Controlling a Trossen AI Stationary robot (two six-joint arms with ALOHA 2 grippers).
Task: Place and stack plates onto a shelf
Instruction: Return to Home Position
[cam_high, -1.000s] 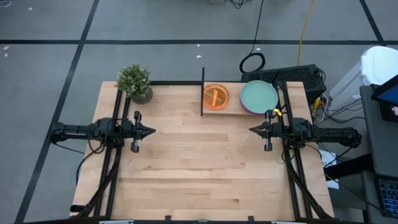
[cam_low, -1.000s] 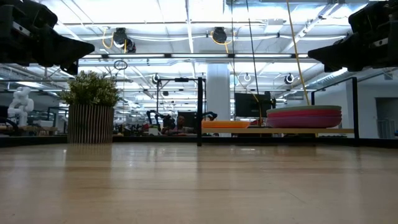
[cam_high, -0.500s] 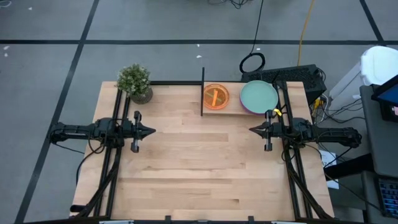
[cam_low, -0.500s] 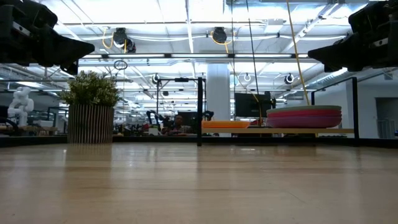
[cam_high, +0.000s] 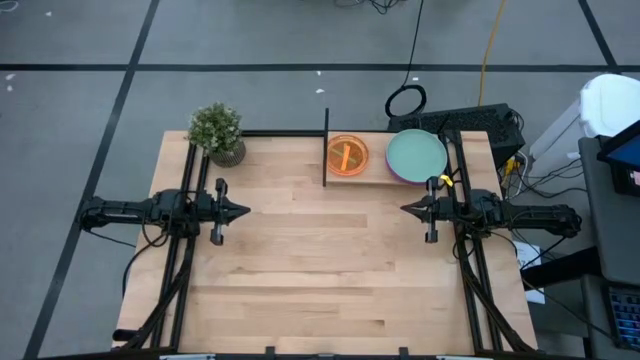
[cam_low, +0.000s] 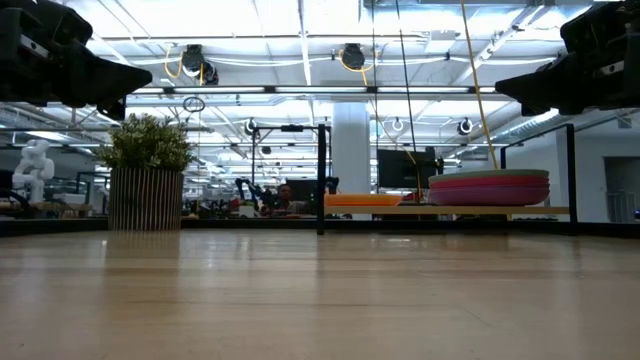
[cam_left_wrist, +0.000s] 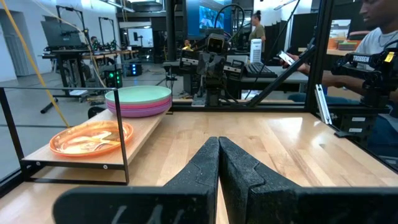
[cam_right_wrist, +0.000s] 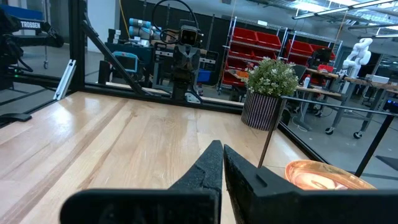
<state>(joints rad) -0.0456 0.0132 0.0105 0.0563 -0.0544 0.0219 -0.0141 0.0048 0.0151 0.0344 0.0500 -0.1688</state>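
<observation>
Left gripper (cam_high: 243, 211), right gripper (cam_high: 405, 209): both pinched closed, tips facing each other, well apart. Shelf (cam_high: 377, 170) near right gripper's flank; teal-topped plate stack (cam_high: 416, 155) closest, single orange plate (cam_high: 347, 156) beyond (beside black panel (cam_high: 325, 150))

Glossy orange plate (cam_left_wrist: 90, 137), smooth wood table (cam_high: 320, 270)
</observation>
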